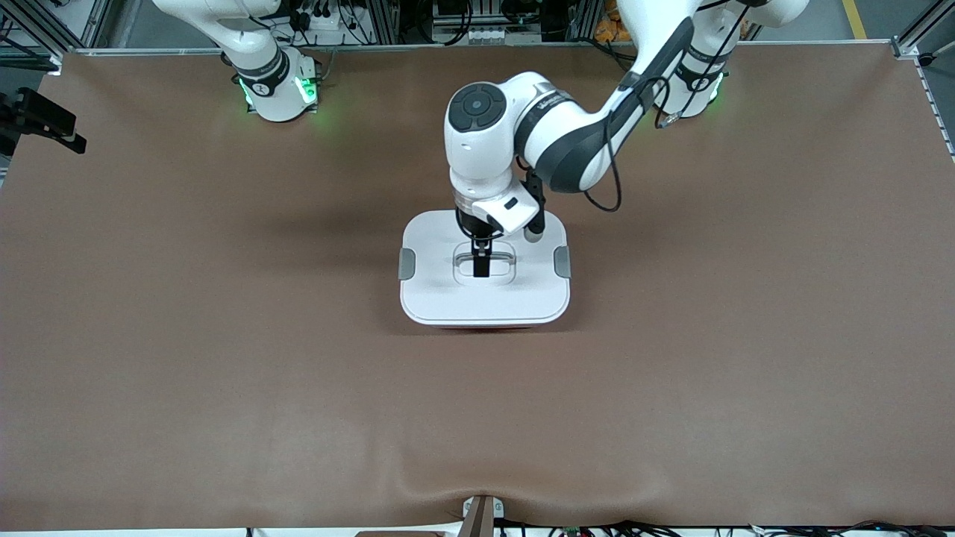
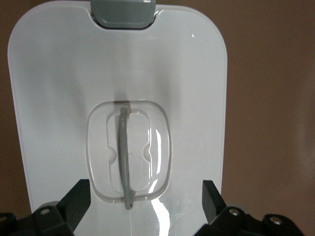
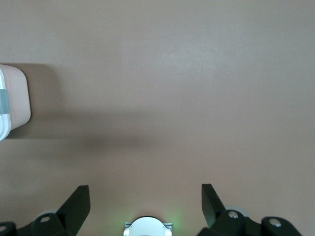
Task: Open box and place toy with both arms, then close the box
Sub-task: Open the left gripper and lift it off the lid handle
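The box (image 1: pixel 485 298) stands in the middle of the table with its white lid (image 2: pixel 59 98) on and a grey clip (image 1: pixel 406 263) at each end. My left gripper (image 1: pixel 482 265) hangs just over the lid's recessed grey handle (image 2: pixel 124 157). It is open, its fingers (image 2: pixel 78 196) standing wide on either side of the handle and touching nothing. In the right wrist view my right gripper (image 3: pixel 145 194) is open and empty, high over bare table near its own base, with a corner of the box (image 3: pixel 12 98) at the picture's edge. The toy is out of view.
A brown mat (image 1: pixel 224 335) covers the whole table. The right arm's green-lit base (image 1: pixel 276 82) and the left arm's base (image 1: pixel 694 89) stand along the edge farthest from the front camera. My black right gripper juts in at the right arm's end.
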You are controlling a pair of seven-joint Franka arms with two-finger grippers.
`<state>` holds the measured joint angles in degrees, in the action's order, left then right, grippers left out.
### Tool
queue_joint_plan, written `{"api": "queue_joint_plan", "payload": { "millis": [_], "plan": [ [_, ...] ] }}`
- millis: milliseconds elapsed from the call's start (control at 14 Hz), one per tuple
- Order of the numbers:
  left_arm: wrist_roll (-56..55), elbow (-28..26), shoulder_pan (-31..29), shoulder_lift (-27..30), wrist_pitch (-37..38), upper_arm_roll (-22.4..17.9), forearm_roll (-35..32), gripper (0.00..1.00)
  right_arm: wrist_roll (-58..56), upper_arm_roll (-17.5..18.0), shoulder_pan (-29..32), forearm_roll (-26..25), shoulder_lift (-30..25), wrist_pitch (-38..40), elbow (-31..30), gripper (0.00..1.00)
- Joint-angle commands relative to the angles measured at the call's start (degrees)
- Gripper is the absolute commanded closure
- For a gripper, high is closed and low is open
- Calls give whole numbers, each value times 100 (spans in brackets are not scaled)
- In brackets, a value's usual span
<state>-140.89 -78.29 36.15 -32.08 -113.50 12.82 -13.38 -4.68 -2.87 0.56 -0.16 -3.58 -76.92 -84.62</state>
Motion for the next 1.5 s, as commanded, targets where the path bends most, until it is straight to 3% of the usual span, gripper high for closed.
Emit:
{"api": "queue_joint_plan", "payload": {
  "millis": [0,570,1424],
  "plan": [
    [351,-55,-134,324,266,19,-68,0,72,14,49,95,15,72,69,0],
    [2704,-55,-1021,1238,1065,45,503,0,72,14,49,95,15,72,69,0],
    [6492,-55,-2743,1740,1770,37,758,0,72,14,58,95,15,72,69,0]
  ]
}}
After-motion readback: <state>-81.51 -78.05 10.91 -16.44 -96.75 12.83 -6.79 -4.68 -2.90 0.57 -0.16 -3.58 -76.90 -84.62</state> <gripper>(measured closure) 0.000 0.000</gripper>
